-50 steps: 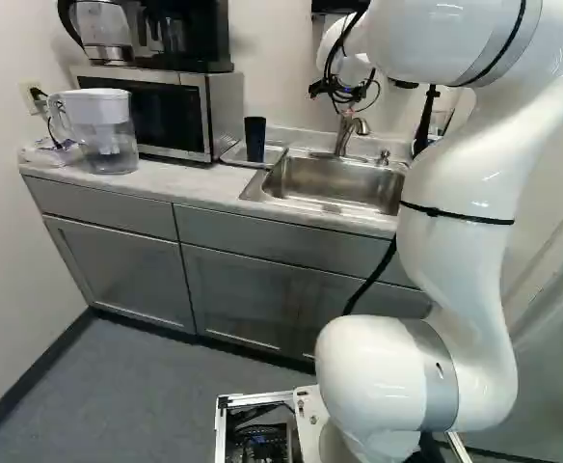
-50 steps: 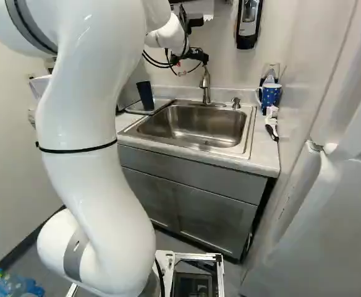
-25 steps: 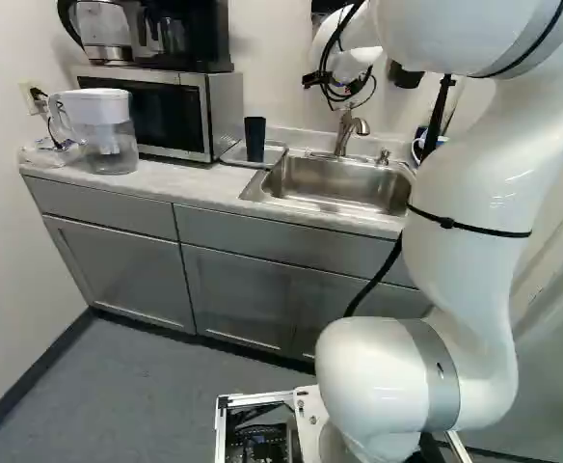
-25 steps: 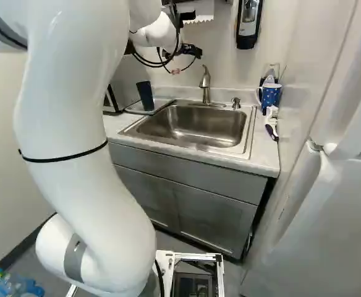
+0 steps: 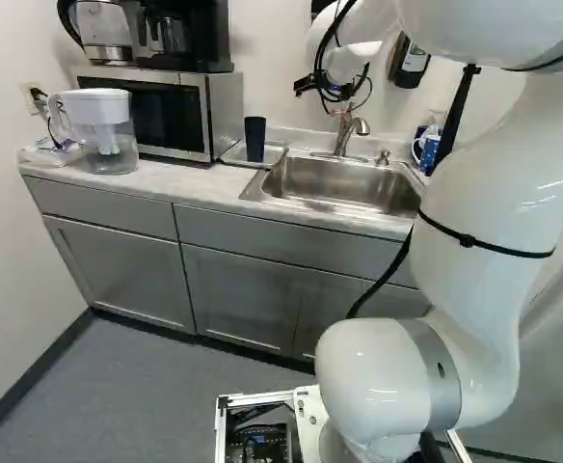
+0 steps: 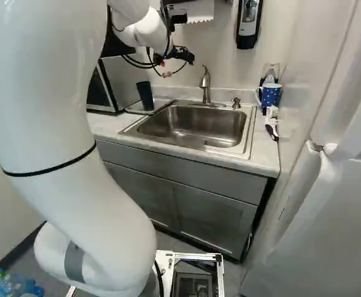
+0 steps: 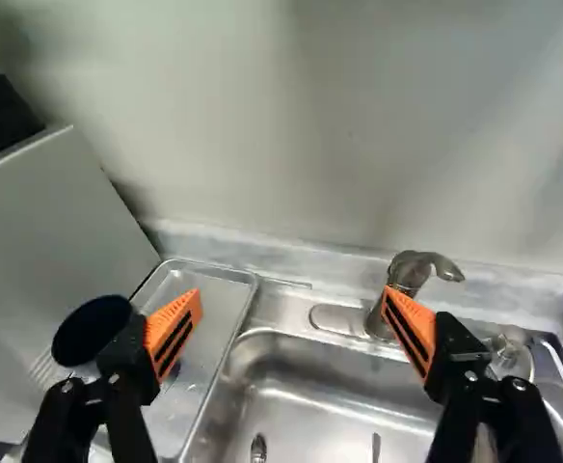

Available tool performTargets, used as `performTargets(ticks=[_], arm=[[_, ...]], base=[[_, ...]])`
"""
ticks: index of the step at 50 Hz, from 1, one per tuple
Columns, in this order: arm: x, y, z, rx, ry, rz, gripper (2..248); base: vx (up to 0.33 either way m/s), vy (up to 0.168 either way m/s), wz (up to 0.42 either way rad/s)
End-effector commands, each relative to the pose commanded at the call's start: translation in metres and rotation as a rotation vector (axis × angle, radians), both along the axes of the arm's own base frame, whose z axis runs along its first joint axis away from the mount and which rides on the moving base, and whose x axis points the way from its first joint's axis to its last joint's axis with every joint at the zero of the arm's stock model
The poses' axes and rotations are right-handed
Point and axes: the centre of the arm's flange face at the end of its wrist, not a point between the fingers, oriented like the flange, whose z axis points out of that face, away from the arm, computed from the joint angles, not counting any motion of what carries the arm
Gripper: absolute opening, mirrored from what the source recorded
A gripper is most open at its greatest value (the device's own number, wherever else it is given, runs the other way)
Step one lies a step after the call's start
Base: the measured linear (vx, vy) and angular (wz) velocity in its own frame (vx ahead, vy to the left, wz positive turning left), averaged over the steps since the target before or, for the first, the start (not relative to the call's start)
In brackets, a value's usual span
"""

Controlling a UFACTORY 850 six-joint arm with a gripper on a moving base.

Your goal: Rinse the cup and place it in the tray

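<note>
Across the bench [image 5: 185, 183], the sink [image 6: 193, 127] adjoins the tray [image 7: 210, 333]. The tool [image 7: 293, 301] hangs wide and empty above; swinging sideways too low, it could clip the tap [image 6: 206, 85] or topple the cup [image 5: 254, 139], upright in the tray.

A dark navy cup [image 6: 145, 96] and a silvery tray [image 7: 216, 301] sit beside the silver-grey sink [image 6: 251, 131], near a black gripper [image 6: 188, 57] with black-striped orange pads [image 7: 174, 333]. At the sink's right in the right base view, a blue mug [image 6: 271, 96] shows pale dots. Mottled whitish-grey counter [image 5: 185, 183] surrounds the sink, with plain grey cabinets [image 5: 233, 289] below. Left of the sink in the left base view, a silver microwave [image 5: 151, 116] has a black door; nearer than the sink, the glossy white arm [image 5: 469, 289] bears grey bands and a black strap.
</note>
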Motion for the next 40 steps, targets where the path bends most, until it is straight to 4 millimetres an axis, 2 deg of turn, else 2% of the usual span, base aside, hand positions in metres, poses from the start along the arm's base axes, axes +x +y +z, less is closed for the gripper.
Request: performTargets(ticks=[26, 40], arm=[[-0.053, 0.007, -0.015, 0.017, 0.206, 0.008, 247], [-0.087, 0.001, -0.023, 0.029, 0.316, -0.007, 247]], base=[[0.0, 0.0, 0.0], [0.0, 0.0, 0.0]])
